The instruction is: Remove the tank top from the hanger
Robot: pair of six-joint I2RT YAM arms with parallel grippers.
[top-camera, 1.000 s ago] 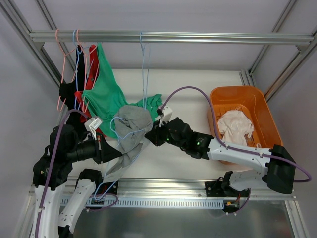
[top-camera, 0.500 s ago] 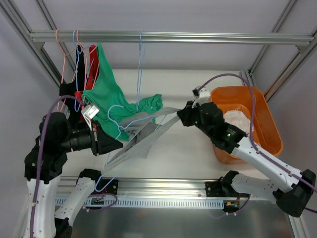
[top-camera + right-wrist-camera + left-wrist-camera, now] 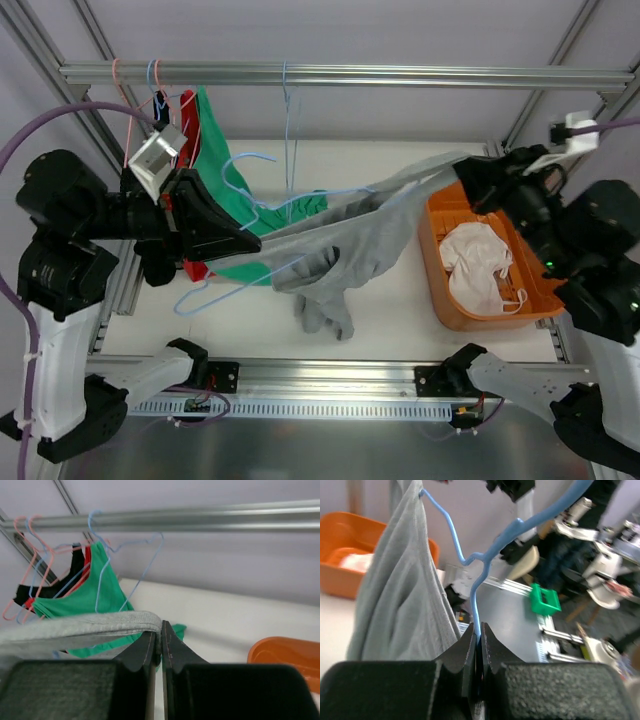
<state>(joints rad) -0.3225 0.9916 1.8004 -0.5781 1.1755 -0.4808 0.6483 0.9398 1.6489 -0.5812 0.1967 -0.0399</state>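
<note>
An orange bin (image 3: 447, 300) holds what looks like white cloth (image 3: 478, 262); a green top (image 3: 217, 142) hangs from the rail (image 3: 400, 77)

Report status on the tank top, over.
Left gripper shut on blue hanger. Right gripper shut on grey tank top, stretched out, far end on hanger. Green garment close behind.

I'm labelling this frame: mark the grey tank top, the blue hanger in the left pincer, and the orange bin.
grey tank top (image 3: 370, 235), top external view, middle of the cloth.
blue hanger (image 3: 475, 605), left wrist view, wire stem below the bend.
orange bin (image 3: 438, 280), top external view, left wall.
</note>
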